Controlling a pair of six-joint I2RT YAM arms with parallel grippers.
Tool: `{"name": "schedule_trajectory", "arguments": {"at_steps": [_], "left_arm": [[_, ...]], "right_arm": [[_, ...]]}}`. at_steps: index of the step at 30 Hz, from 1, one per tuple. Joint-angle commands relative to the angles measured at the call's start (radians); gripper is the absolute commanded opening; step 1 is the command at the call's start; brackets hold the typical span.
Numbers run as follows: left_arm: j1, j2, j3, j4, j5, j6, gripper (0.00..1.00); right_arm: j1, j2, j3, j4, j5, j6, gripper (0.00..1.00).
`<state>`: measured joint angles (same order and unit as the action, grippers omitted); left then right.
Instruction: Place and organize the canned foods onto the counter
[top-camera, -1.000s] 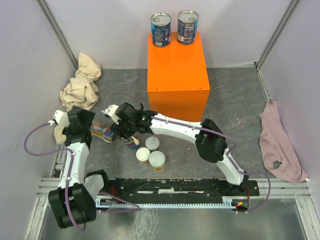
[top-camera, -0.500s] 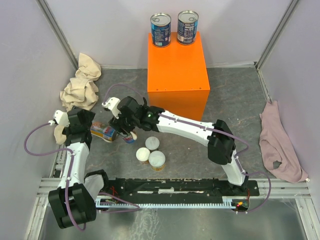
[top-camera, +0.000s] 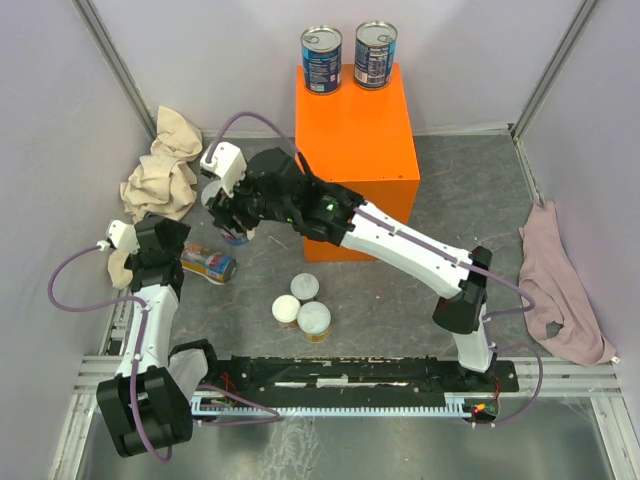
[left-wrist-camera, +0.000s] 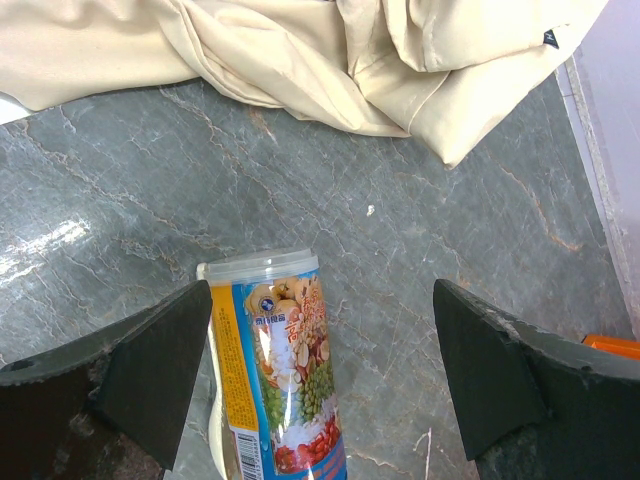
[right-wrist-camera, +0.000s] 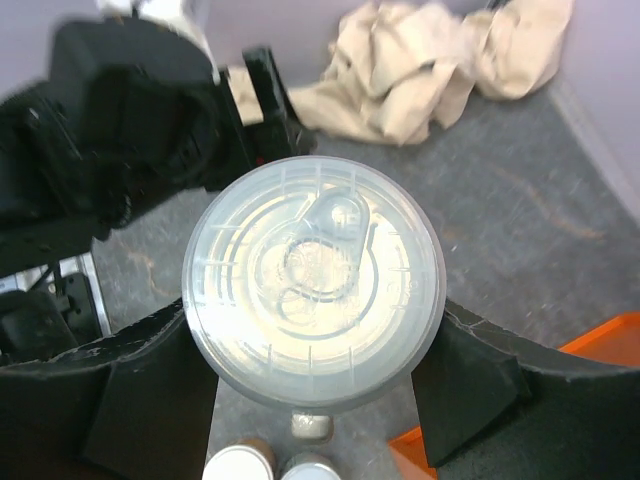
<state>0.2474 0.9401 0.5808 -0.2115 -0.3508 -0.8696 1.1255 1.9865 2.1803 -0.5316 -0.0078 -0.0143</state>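
My right gripper is shut on a colourful can and holds it upright in the air, left of the orange counter. In the right wrist view the can's pale lid fills the space between the fingers. My left gripper is open, its jaws on either side of a colourful can lying on its side on the floor; that can also shows in the top view. Two blue tins stand at the counter's back edge. Three white-lidded cans stand together on the floor.
A beige cloth lies at the back left, just beyond the lying can. A pink cloth lies at the right wall. The black rail runs along the near edge. Grey walls close in the sides.
My right arm has lifted its can off the floor and carried it up and toward the back left. The left arm and the lying can have not moved.
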Motion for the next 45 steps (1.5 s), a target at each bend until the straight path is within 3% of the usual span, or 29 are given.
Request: {"name": "schedule_trajectory", "arguments": {"at_steps": [1,12,23,36,45], "left_arm": [[0.007,-0.004,0.036,0.021,-0.022,-0.019,0.98],[0.007,-0.014,0.024,0.045,0.003,-0.006,0.97],[0.007,-0.018,0.021,0.052,0.006,0.000,0.97],[0.007,-0.020,0.014,0.065,0.012,0.003,0.97],[0.008,-0.014,0.013,0.067,0.016,0.003,0.97]], "right_arm": [[-0.004,-0.128,0.152,0.125,0.017,-0.060,0.01],[-0.081,-0.234,0.124,0.213,0.036,-0.105,0.01],[-0.270,-0.301,0.076,0.292,0.024,-0.078,0.01],[-0.515,-0.236,0.136,0.285,0.060,-0.083,0.01],[-0.567,-0.141,0.242,0.210,0.137,-0.132,0.01]]}}
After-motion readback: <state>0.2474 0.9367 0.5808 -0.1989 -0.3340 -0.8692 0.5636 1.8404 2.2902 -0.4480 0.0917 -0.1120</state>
